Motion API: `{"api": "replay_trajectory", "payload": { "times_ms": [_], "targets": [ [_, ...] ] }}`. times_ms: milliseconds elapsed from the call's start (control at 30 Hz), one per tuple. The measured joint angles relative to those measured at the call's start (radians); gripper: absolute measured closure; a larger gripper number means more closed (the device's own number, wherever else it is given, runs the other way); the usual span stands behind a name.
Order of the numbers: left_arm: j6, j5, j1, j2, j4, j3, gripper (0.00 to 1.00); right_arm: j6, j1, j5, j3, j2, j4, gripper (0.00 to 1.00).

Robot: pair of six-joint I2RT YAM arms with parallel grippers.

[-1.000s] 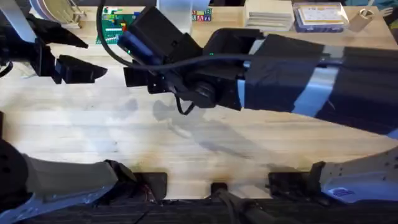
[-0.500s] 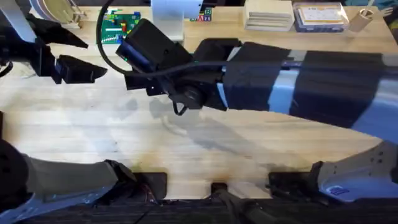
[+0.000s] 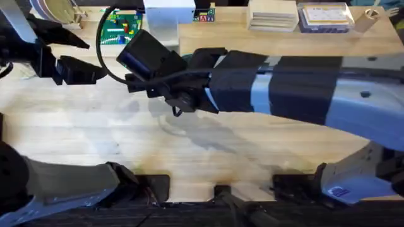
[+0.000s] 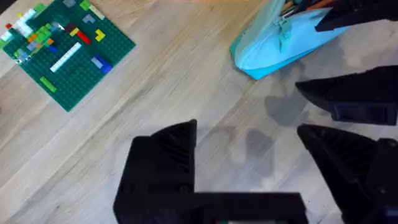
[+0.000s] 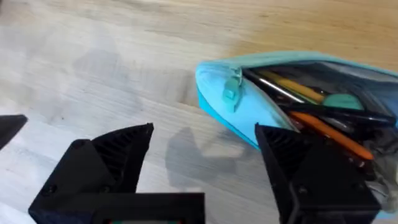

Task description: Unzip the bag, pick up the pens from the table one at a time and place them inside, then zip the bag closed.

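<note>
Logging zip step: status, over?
Right end effector open, empty, beside bag. Left end effector open, empty. Bag unzipped, pens inside. Nothing blocking.

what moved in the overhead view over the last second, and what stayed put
The right arm moved a little lower, with a slight sideways shift. Its open claw now sits beside the unzipped bag, gripping nothing. The left claw, the boxes along the far edge and the table stayed as they were.
</note>
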Motion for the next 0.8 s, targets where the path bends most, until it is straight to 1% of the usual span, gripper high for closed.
{"api": "replay_trajectory", "payload": {
  "times_ms": [167,400,800],
  "targets": [
    [0.000,0.000,0.000,0.000,0.000,0.000,0.007,-0.003,0.000,0.003,0.000,0.002,0.038,0.005],
    [0.000,0.000,0.000,0.000,0.000,0.000,0.007,-0.003,0.000,0.006,0.000,0.006,0.045,0.005],
    [0.000,0.000,0.000,0.000,0.000,0.000,0.007,-0.003,-0.033,0.007,0.000,0.051,0.067,0.005]
  ]
}}
